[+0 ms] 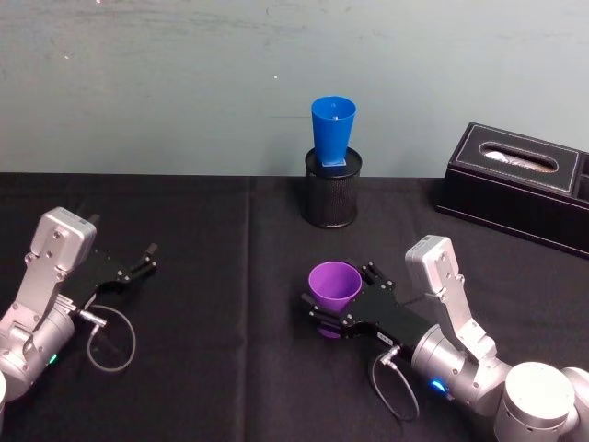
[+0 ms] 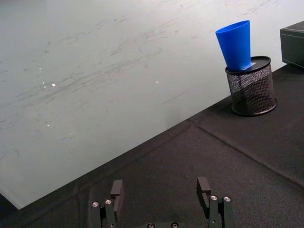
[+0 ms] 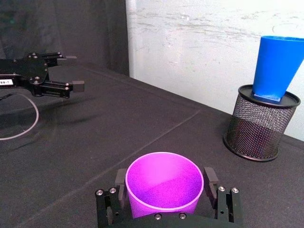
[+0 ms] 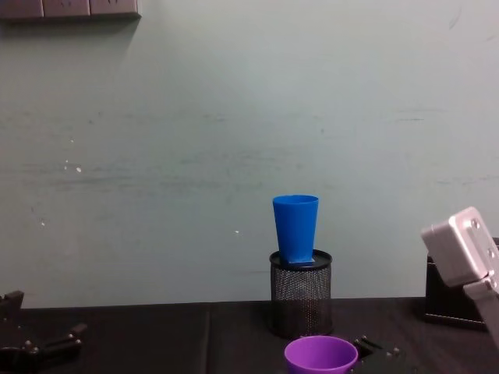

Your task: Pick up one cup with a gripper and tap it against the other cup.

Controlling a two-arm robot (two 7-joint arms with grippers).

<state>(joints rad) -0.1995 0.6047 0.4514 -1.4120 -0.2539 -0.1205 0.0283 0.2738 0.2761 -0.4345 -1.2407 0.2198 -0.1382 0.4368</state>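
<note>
The purple cup (image 1: 334, 284) stands upright between the fingers of my right gripper (image 1: 324, 311), which is open around its lower body at the table's front centre. In the right wrist view both fingers (image 3: 210, 178) stand at the sides of the purple cup (image 3: 164, 183). The blue cup (image 1: 332, 129) sits upright on top of a black mesh cylinder (image 1: 332, 195) at the back, well beyond the purple cup. The blue cup (image 4: 295, 227) is above and behind the purple cup's rim (image 4: 321, 354). My left gripper (image 1: 147, 258) rests open and empty at the left, its fingers (image 2: 116, 190) spread.
A black tissue box (image 1: 520, 184) stands at the back right, close to the mesh cylinder. The table is covered in black cloth (image 1: 221, 368) and ends at a pale wall (image 1: 184, 83). A grey cable (image 1: 110, 341) loops beside the left arm.
</note>
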